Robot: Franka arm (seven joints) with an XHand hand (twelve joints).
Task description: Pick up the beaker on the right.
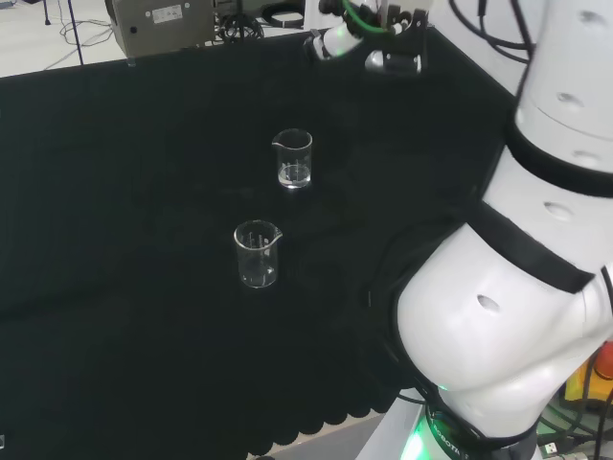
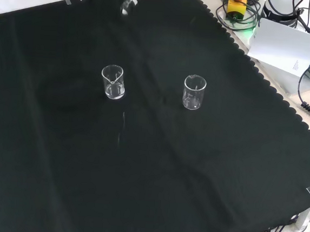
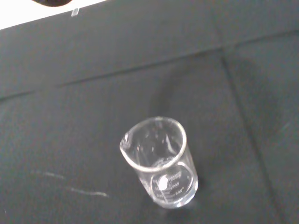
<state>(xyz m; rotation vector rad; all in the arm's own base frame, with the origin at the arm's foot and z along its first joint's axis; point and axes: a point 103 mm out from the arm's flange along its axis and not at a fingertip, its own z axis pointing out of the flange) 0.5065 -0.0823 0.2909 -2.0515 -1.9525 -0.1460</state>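
Two clear glass beakers stand upright on the table's black cloth (image 1: 144, 192), well apart from each other and the nearer one empty, the farther one holding a little clear liquid. Each is a short cylinder with a rolled rim and a small pouring spout.

In the head view the farther beaker (image 1: 294, 158) stands beyond and slightly right of the nearer beaker (image 1: 257, 254); in the front view the same pair sit side by side, the farther beaker (image 2: 113, 82) at left and the nearer beaker (image 2: 194, 92) at right. The cloth is matte with faint creases, and its near edge in the head view is cut in scallops.

The hand (image 1: 369, 43) is raised at the top of the head view, well away from both beakers, touching nothing; its fingers (image 2: 130, 0) show as pale tips at the top edge of the front view. Whether they are straight or curled cannot be told.

The wrist view looks down at one beaker (image 3: 161, 161) from close by, showing white printed markings on its wall, its thick round base and a pale streak on the cloth beside it.
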